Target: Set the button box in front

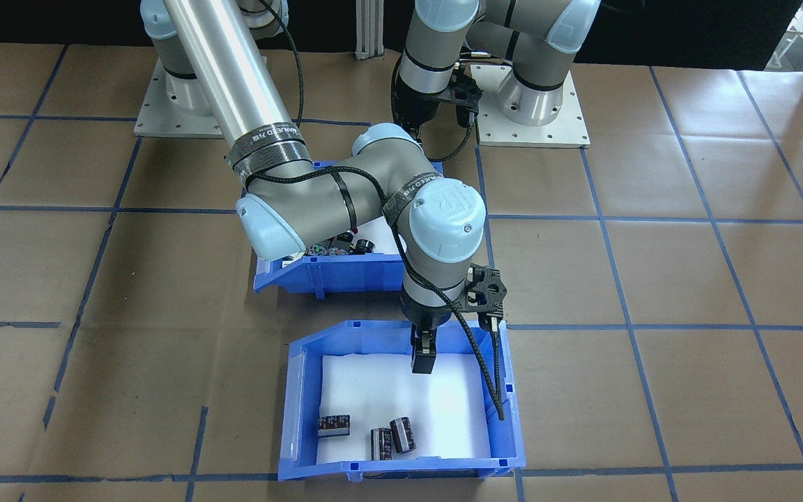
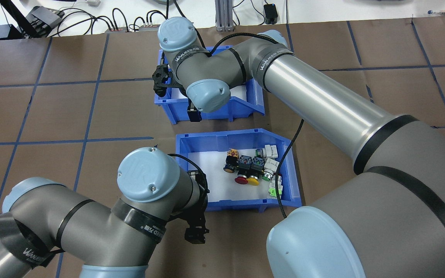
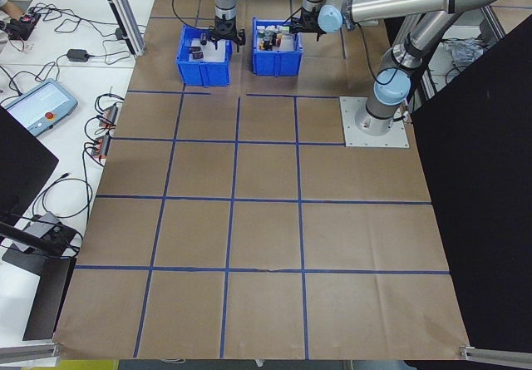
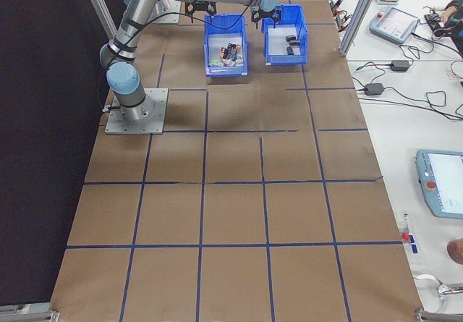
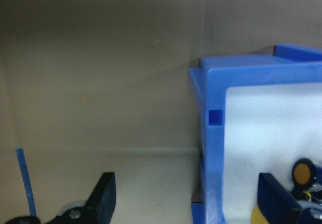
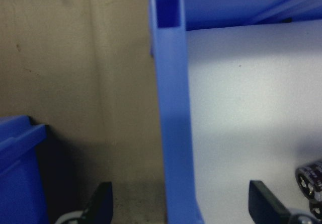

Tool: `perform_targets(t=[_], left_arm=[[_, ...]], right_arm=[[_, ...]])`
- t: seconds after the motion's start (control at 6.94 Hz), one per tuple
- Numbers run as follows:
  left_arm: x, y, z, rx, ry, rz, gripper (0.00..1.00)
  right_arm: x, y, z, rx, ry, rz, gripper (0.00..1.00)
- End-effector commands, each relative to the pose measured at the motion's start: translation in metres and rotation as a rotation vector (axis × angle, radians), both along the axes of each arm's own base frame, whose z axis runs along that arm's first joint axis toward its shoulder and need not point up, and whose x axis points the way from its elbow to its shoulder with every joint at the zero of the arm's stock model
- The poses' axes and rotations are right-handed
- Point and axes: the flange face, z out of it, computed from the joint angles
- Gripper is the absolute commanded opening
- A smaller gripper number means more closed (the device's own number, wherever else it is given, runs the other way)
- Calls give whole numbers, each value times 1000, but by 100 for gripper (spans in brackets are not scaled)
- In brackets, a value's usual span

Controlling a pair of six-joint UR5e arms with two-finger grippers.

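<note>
The button box (image 2: pixel 222 136) is a blue bin with a white floor holding a cluster of push buttons (image 2: pixel 251 169). It sits on the robot's side of the like blue bin (image 2: pixel 211 110). My left gripper (image 2: pixel 196 231) is open at the box's near left corner. In the left wrist view, the left gripper (image 5: pixel 188 194) has the box wall (image 5: pixel 211 148) between its fingers. In the front-facing view my right arm hides most of the box (image 1: pixel 325 275). My right gripper (image 1: pixel 422 362) is open, and in the right wrist view this gripper (image 6: pixel 181 204) straddles the other bin's wall (image 6: pixel 173 133).
The other blue bin (image 1: pixel 401 468) holds three black cylinders (image 1: pixel 373 434) on a white floor. The two bins stand close together, with a narrow strip of brown table (image 2: pixel 91 116) between them. The arm bases (image 1: pixel 534 104) stand behind the bins.
</note>
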Motion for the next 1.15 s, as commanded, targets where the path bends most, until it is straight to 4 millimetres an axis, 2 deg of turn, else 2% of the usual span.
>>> perform_targets(t=[0.0, 0.29, 0.43, 0.58, 0.72, 0.86, 1.01], left_arm=[[-15, -15, -22, -34, 22, 4, 99], [-19, -18, -29, -37, 27, -1, 99], [-22, -20, -42, -10, 12, -4, 99], [-24, -23, -48, -13, 9, -5, 98], [-25, -24, -49, -13, 15, 22, 82], [-25, -24, -49, -18, 18, 33, 55], [-27, -23, -48, -22, 22, 25, 36]], right_arm=[[1, -2, 9, -26, -9, 1, 51], [0, -1, 15, -33, -11, 2, 22], [-2, -4, 21, -53, 3, 4, 9], [-6, -5, 31, -76, 20, 9, 3], [-18, -12, 39, -86, 22, 1, 1], [-33, -15, 53, -108, 46, 33, 0], [-76, -33, 73, -116, 49, 7, 0]])
